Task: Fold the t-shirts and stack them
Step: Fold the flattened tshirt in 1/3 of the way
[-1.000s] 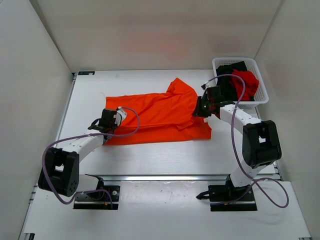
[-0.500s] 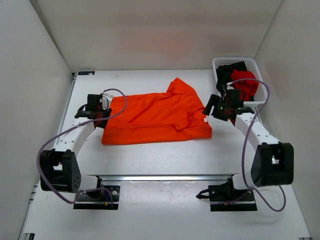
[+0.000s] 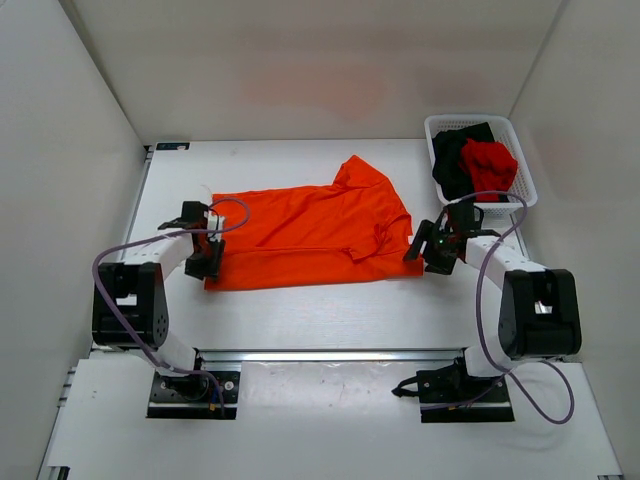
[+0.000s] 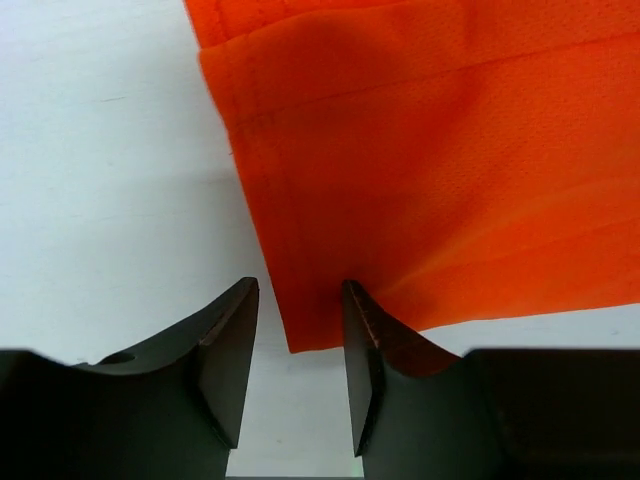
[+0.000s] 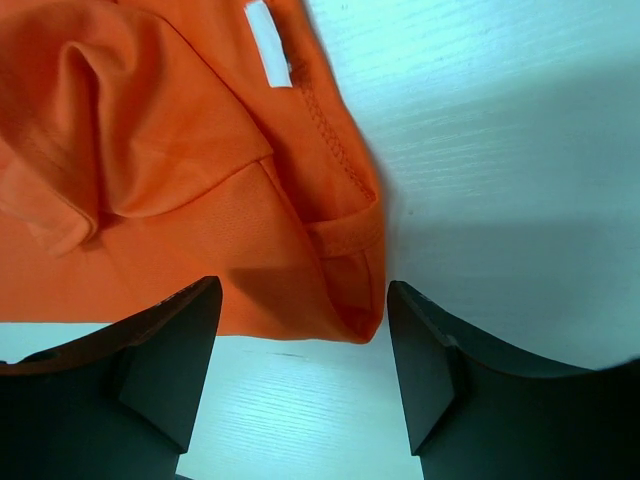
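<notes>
The orange t-shirt [image 3: 310, 235] lies flat at the centre; my left gripper [image 4: 298, 292], jaws apart, frames its 8 o'clock corner, my right gripper [image 5: 302, 292], jaws apart, its 4 o'clock corner; I should lower both evenly, then pinch

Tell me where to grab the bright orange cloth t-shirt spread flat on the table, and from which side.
Take the orange t-shirt by its two near corners, from above: left gripper on the hem corner, right gripper on the collar-end corner. It lies flat, so likely only edges offer cloth to pinch; both open grippers hang there.
</notes>
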